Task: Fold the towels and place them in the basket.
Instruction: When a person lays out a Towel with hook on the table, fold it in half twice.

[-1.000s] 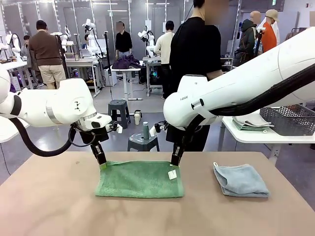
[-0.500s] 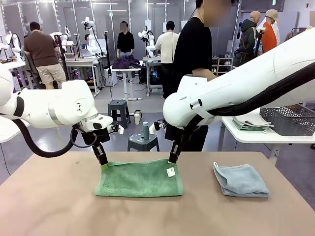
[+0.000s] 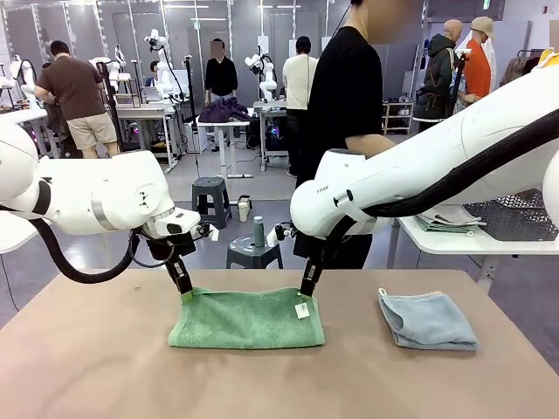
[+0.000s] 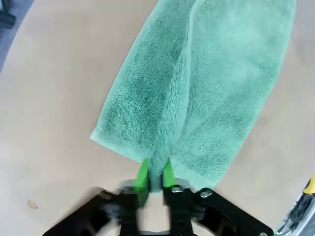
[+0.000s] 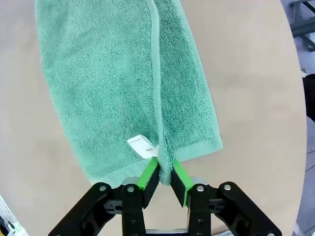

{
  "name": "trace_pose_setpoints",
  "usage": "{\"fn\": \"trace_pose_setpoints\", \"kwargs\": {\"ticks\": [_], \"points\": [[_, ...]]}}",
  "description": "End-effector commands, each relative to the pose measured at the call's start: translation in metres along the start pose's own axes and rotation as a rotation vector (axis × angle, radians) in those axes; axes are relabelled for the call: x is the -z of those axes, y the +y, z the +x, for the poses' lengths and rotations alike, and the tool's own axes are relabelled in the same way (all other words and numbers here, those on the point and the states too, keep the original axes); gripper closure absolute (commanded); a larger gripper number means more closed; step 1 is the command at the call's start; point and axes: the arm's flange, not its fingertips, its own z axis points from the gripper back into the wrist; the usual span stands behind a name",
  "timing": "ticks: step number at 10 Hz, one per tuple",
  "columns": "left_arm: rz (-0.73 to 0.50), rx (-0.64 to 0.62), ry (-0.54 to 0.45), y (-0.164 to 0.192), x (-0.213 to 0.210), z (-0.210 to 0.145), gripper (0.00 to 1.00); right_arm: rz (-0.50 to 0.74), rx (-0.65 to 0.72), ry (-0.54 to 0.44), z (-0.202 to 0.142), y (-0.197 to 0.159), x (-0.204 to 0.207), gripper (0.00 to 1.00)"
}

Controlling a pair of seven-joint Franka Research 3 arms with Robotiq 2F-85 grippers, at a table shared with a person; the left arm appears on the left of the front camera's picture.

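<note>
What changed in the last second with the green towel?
Little: the left gripper and right gripper edged slightly toward each other, jaws still around the far corners of the green towel; whether they are letting go, I cannot tell. The grey-blue towel stayed put.

The right hand (image 5: 166, 178) rises from the bottom edge, its black fingers tipped with green pads (image 5: 149, 178) set in a narrow V. A pinched-up edge of the green towel (image 5: 108, 78) sits between the pads, the cloth touching both. From that pinch a raised ridge runs straight up the towel to the picture's top. The rest of the towel slopes down to the tan worktop (image 5: 246, 73), spreading wider on picture left of the ridge. A white tag (image 5: 142, 145) lies on the cloth just beside the picture-left pad.
</note>
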Motion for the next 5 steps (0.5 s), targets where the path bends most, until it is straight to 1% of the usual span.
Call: {"fn": "trace_pose_setpoints", "kwargs": {"ticks": [1,2,3,4,5], "points": [[-0.004,0.037,-0.014,0.0073,-0.0004,0.0024,0.54,-0.009,-0.017,-0.002,0.0026,-0.0050,-0.0025,0.60],[-0.005,0.050,-0.020,0.0086,0.0005,0.0022,0.48,-0.030,-0.023,0.014,0.0025,-0.0043,-0.0029,0.41],[-0.002,0.046,-0.021,0.0101,0.0016,0.0016,0.17,-0.036,-0.023,0.018,0.0015,-0.0034,-0.0038,0.17],[0.012,0.045,-0.026,0.0102,0.0009,-0.0002,0.12,-0.044,-0.023,0.025,0.0001,-0.0023,-0.0048,0.00],[0.021,0.068,-0.041,0.0076,-0.0030,-0.0037,0.00,-0.069,-0.034,0.034,-0.0018,0.0004,-0.0065,0.00]]}}
